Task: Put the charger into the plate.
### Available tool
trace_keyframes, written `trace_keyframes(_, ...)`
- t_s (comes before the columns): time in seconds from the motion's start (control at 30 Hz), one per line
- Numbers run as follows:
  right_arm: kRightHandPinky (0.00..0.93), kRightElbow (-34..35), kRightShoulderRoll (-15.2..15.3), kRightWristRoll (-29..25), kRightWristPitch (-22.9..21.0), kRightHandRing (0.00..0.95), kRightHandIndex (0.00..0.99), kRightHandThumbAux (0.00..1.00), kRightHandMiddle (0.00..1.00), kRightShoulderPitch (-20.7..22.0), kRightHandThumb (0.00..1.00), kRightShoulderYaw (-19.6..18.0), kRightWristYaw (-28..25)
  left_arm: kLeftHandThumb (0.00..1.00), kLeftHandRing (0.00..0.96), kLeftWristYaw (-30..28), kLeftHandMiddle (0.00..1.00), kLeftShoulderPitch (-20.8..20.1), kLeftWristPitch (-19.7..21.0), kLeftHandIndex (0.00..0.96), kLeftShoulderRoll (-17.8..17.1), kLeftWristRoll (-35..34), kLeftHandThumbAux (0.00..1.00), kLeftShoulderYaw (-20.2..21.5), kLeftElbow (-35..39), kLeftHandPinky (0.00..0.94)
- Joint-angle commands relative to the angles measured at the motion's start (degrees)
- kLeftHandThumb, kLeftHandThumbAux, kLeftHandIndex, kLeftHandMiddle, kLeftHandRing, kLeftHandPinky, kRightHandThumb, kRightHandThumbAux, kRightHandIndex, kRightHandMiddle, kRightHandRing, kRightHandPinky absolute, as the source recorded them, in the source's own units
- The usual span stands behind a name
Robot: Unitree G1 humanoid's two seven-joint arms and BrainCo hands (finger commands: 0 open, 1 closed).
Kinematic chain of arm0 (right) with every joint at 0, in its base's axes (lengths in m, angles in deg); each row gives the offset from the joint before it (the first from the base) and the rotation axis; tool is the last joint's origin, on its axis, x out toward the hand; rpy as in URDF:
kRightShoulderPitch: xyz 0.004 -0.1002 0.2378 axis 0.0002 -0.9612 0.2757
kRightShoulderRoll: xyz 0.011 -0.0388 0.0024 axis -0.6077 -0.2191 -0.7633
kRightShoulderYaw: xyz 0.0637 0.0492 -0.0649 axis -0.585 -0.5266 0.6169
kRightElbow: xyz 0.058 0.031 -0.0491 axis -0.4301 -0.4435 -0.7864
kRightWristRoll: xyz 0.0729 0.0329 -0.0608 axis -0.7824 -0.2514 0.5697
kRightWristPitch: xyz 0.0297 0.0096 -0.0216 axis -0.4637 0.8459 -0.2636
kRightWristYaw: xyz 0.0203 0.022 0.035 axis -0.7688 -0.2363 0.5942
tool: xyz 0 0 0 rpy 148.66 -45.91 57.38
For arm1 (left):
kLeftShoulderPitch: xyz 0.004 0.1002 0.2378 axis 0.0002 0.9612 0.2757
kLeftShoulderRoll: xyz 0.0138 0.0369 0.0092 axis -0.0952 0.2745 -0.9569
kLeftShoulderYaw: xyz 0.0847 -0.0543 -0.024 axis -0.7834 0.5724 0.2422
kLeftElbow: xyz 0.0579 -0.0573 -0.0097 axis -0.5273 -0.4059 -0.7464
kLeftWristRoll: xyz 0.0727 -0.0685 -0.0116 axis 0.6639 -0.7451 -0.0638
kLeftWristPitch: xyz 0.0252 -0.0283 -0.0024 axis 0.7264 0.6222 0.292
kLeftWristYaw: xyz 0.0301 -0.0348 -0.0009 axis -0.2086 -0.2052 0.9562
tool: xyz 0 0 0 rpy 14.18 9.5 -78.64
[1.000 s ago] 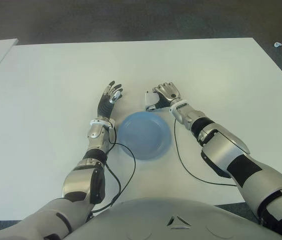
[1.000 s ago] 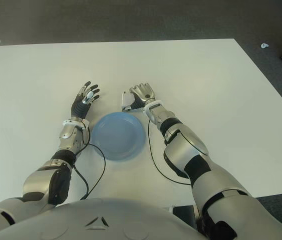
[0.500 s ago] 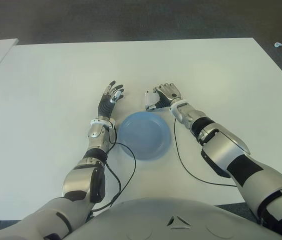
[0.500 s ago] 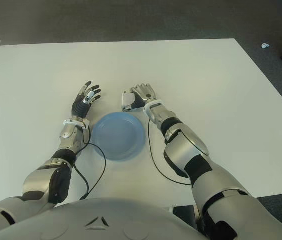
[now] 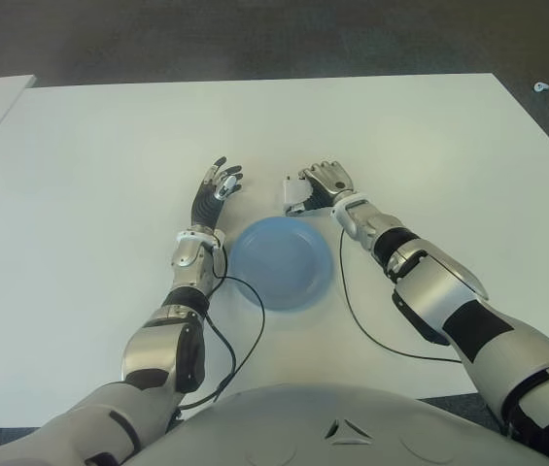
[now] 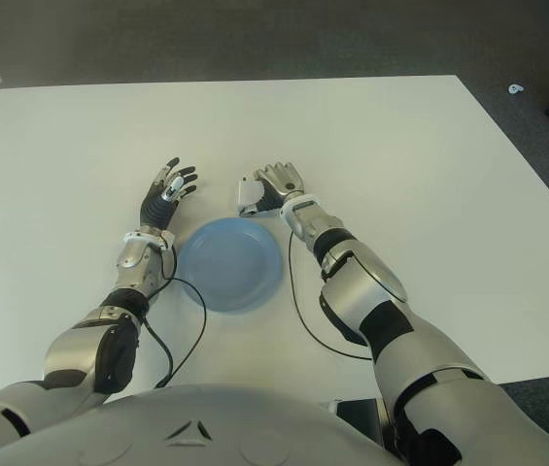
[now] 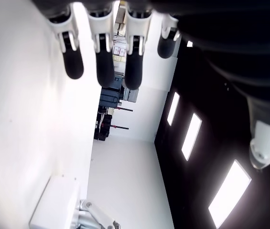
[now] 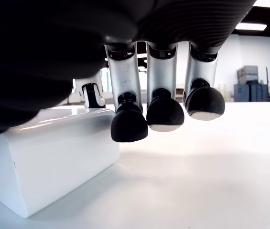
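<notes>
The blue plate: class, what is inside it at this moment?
Nothing shows inside the blue plate. The white charger sits on the table beyond its far rim, at the right robot hand. The left robot hand is open beside the plate.

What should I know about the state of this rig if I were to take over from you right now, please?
Right robot hand: at the white charger on the table, just beyond the blue plate; fingers closed on it; the charger sits on the table.
Left robot hand: idle, fingers spread, holding nothing, left of the plate's far rim.
Done: reach to the charger, grasp it.
Left: lift it, carry it back to the plate, release.
</notes>
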Motion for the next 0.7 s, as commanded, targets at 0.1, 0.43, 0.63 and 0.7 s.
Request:
trace_keyframes(0.1, 0.862, -0.16, 2.28, -0.91, 1.67, 0.870, 0.438, 0.713, 0.887, 0.30, 0.742, -1.22, 0.66, 0.017, 0.232, -0.28, 0.250, 1.29, 0.85, 0.116, 0.25, 0.33, 0.535, -0.51, -1.23, 0.217)
trace_keyframes(0.43, 0.820, 5.64, 4.24, -5.40, 7.65, 0.868, 0.439, 0.712, 0.890, 2.77, 0.746, -7.05, 5.29, 0.021, 0.232, -0.07, 0.251, 0.96, 0.65, 0.122, 0.32, 0.55, 0.534, -0.38, -1.81, 0.217)
trace_keyframes(0.63, 0.834, 13.28, 7.27, -4.46, 10.59, 0.868, 0.440, 0.711, 0.890, 0.11, 0.747, -7.12, 9.19, 0.031, 0.232, -0.29, 0.248, 0.57, 1.06, 0.118, 0.32, 0.40, 0.525, -0.24, -2.25, 0.217)
trace_keyframes(0.7, 0.840, 16.27, 8.52, -3.96, 11.07, 0.871, 0.440, 0.711, 0.891, -0.99, 0.747, -7.15, 10.10, 0.034, 0.231, -0.27, 0.247, 0.38, 1.24, 0.117, 0.31, 0.38, 0.523, -0.19, -2.48, 0.215)
